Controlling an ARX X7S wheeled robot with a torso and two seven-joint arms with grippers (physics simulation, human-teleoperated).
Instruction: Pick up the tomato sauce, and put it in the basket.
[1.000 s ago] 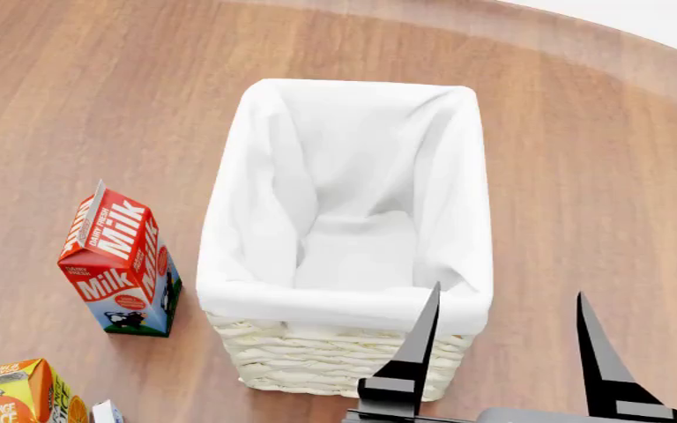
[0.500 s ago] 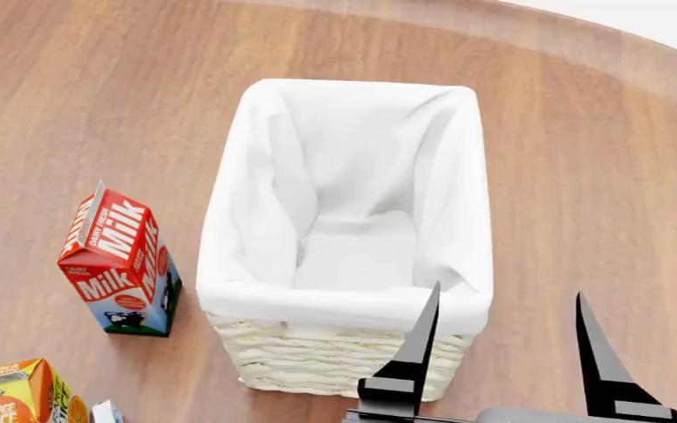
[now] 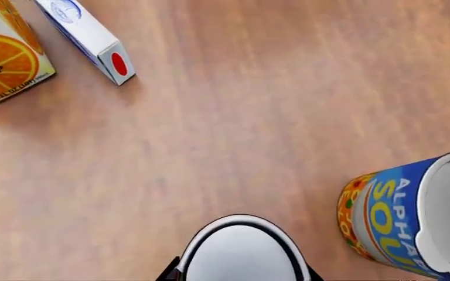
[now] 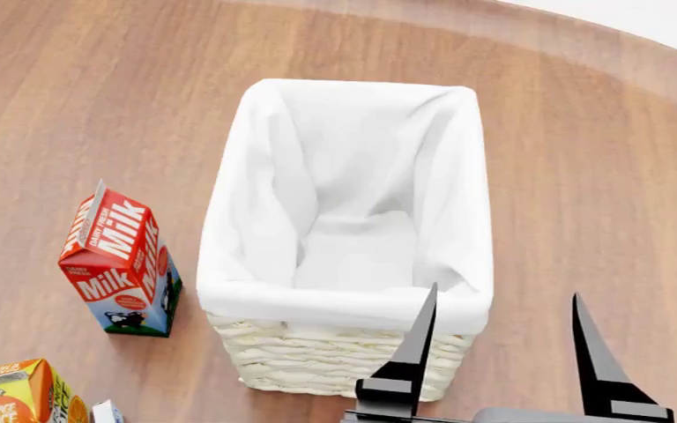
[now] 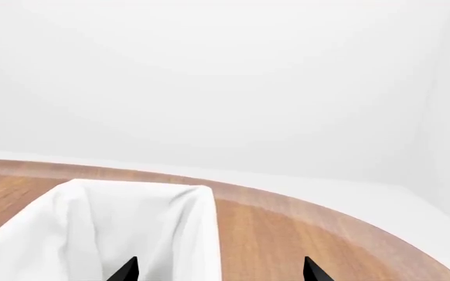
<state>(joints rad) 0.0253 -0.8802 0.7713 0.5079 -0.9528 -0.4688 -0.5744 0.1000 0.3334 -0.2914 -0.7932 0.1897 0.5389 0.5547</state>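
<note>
A red milk carton [image 4: 120, 264] stands left of the cream wicker cloth-lined basket [image 4: 351, 352]; the right end effector [image 4: 501, 348] (fingers spread, empty) hovers near it. Left end effector's state cannot be told.

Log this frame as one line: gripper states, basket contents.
right gripper: open, empty, at near rim of cream wicker basket with white cloth liner | left gripper: fingertips on either side of a can top | basket: empty | red tomato sauce can: in view between left gripper's fingers
</note>
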